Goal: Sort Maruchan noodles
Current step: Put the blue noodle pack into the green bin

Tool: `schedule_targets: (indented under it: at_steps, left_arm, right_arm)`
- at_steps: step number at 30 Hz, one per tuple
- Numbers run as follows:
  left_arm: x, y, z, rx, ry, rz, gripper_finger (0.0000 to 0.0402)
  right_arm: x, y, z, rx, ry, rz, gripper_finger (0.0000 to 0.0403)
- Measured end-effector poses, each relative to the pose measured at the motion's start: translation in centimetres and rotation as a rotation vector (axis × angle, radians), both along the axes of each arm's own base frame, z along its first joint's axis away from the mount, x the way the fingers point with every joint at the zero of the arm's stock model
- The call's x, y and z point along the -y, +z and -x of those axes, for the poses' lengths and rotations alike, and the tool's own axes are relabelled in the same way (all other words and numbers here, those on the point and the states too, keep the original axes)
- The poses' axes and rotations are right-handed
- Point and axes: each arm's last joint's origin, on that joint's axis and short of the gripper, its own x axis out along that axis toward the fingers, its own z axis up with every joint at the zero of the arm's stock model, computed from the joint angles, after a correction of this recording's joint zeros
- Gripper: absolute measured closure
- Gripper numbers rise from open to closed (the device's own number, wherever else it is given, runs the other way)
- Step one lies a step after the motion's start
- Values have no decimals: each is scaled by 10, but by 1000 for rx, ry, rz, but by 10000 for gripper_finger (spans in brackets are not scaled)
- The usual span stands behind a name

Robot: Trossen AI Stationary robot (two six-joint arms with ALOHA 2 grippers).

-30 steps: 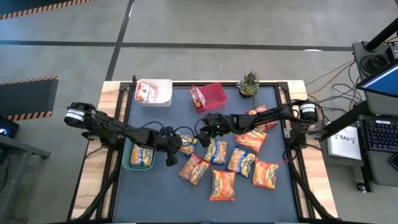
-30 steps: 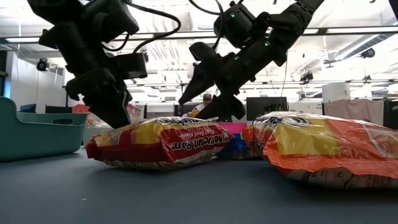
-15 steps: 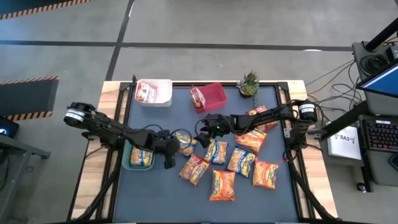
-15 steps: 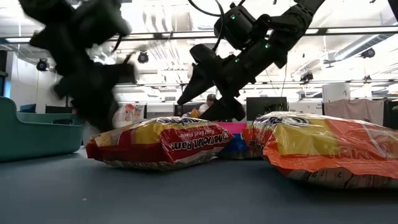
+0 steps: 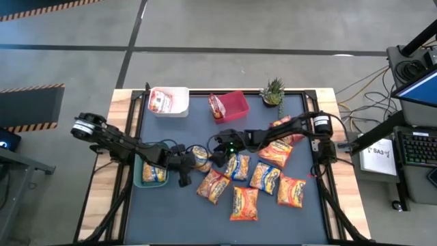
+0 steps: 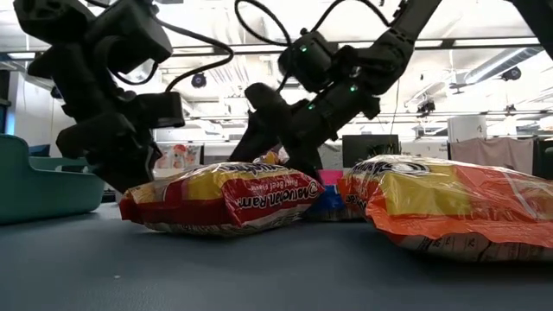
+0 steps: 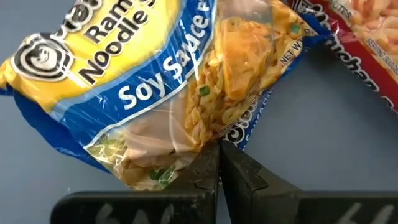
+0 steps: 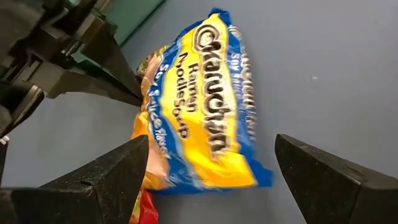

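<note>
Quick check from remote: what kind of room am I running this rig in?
Probably an open lab or office workspace. The high view shows a concrete floor with hazard-striped tape and a keyboard beside the table; the low view shows ceiling lights beyond.

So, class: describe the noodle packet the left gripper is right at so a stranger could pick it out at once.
Start at the green bin on the table's left side. Just beside it, toward the middle, the left gripper is shut and empty at the edge of a yellow-blue packet. Its nearest neighbours are a red one and another yellow-blue one; this one reads Soy Sauce.
</note>
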Motion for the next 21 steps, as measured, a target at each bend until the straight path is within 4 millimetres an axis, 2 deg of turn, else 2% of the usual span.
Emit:
schedule_targets:
  at_steps: [5, 10, 21]
  left_arm:
    - [0, 0, -1, 9, 7, -2, 402]
    - [0, -1, 0, 13, 20, 6, 402]
    - [0, -1, -1, 22, 23, 8, 402]
  right_arm:
    - [1, -12, -12, -15, 39, -32, 67]
    - [1, -16, -23, 0, 84, -56, 71]
    - [2, -14, -23, 7, 126, -90, 85]
